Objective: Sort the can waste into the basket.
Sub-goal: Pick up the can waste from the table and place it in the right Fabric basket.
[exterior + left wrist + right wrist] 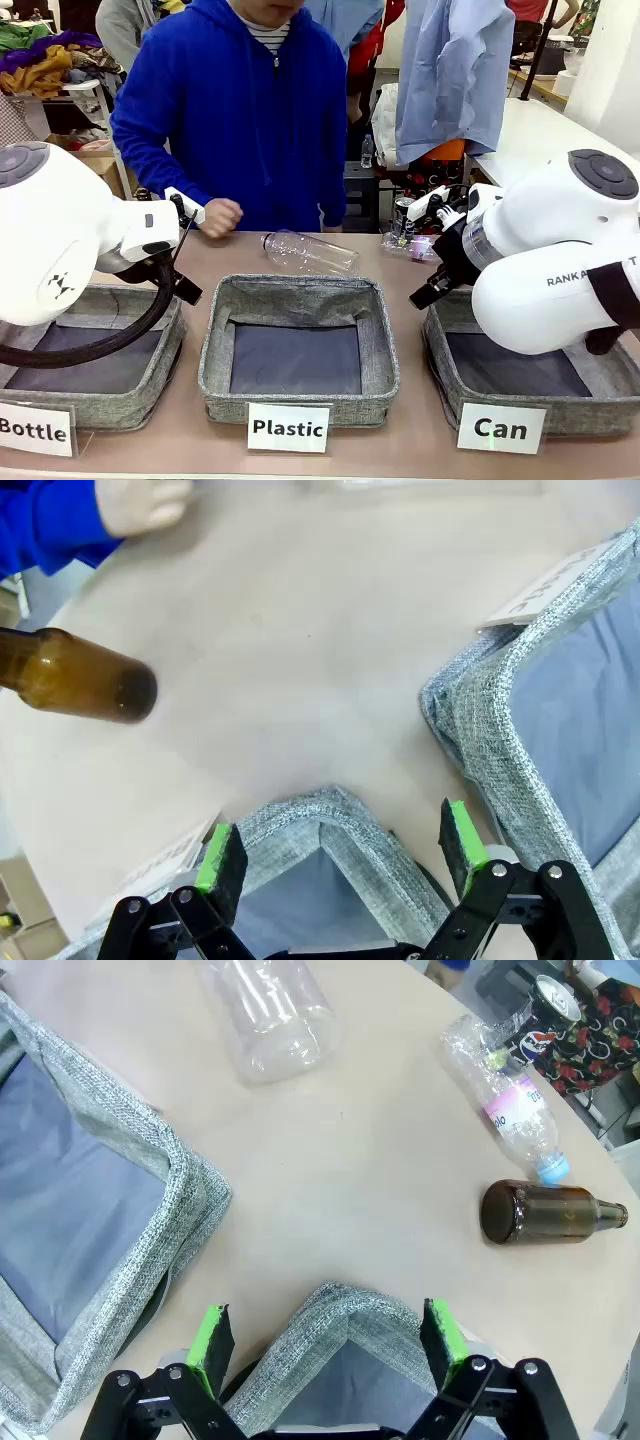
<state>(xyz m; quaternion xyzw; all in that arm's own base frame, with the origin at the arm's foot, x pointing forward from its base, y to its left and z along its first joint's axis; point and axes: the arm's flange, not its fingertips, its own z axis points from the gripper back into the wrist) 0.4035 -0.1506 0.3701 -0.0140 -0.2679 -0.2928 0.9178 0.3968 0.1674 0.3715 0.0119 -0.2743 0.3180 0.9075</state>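
Observation:
A dark can with red and blue marks (535, 1035) (403, 213) stands at the table's far edge, seen small behind the right arm. That can is in view. The "Can" basket (445, 345) sits front right behind its white sign (500, 428). My right gripper (328, 1335) is open and hovers over that basket's far left corner, low beside its rim (425, 293). My left gripper (345, 845) is open with nothing between its pads, above a corner of the "Bottle" basket (330, 815), also at the left (185, 290).
The "Plastic" basket (300, 290) stands in the middle, the "Bottle" basket (150, 390) at the left. A clear bottle (310, 250), a crushed plastic bottle (500, 1080) and brown glass bottles (550, 1212) (80, 675) lie on the table. A person's fist (220, 217) rests at the far edge.

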